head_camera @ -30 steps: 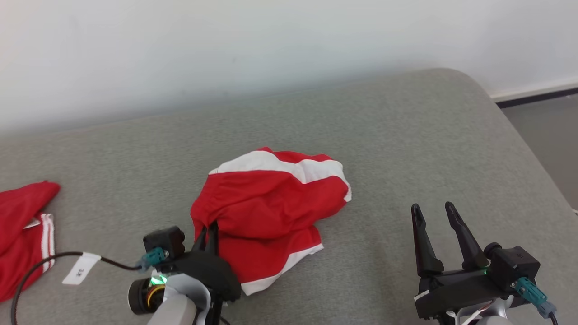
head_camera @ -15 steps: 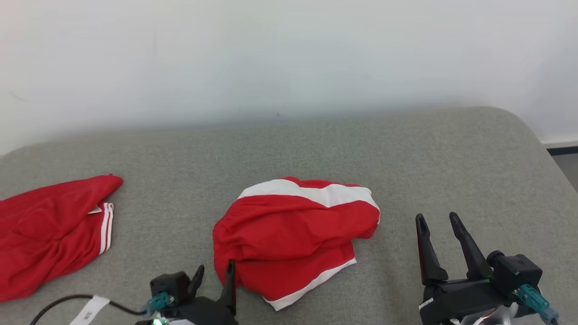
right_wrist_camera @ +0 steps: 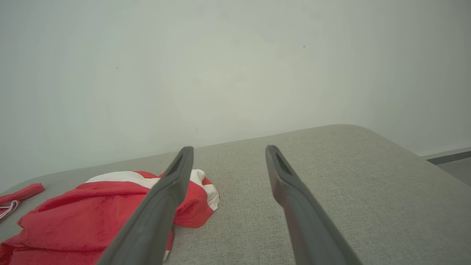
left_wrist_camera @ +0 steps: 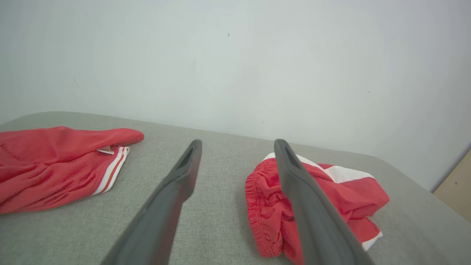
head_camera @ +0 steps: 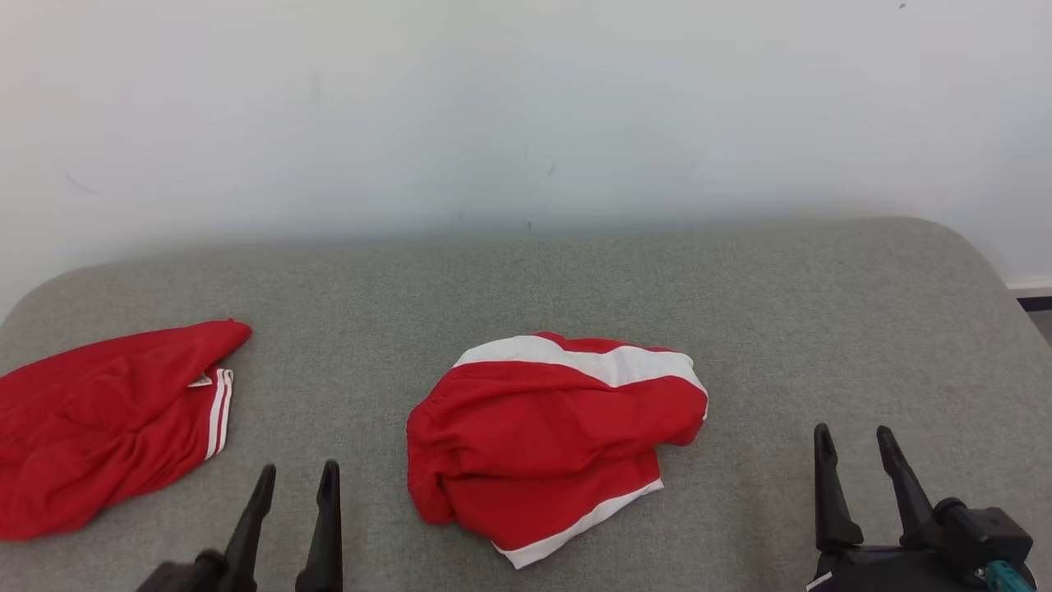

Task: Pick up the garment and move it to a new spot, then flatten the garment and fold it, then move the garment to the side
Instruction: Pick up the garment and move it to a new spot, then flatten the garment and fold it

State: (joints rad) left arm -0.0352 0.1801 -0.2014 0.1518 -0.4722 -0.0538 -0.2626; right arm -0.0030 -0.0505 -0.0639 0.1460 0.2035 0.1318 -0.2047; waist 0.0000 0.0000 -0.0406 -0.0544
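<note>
A crumpled red-and-white garment [head_camera: 551, 444] is laid on the grey padded worktop [head_camera: 822, 329]. The left claw [head_camera: 298, 475] and right claw [head_camera: 854, 436] are held open, empty, either side.

The right hand [right_wrist_camera: 228, 149] stands open over the grey bench [right_wrist_camera: 349, 191], with the garment [right_wrist_camera: 92, 217] at its left.

Its two dark fingers [right_wrist_camera: 162, 206] rise from the bottom edge and stand well apart, with only bare bench fabric between them. The garment is red with a white band and lies crumpled in a low heap at the lower left. The finger on that side covers a part of it; whether it touches cannot be told. At the far left edge lies the end of a second red cloth [right_wrist_camera: 22, 191], apart from the garment. Behind the bench is a pale wall [right_wrist_camera: 235, 73], and at the right a dark skirting strip [right_wrist_camera: 446, 157] runs along its foot.
</note>
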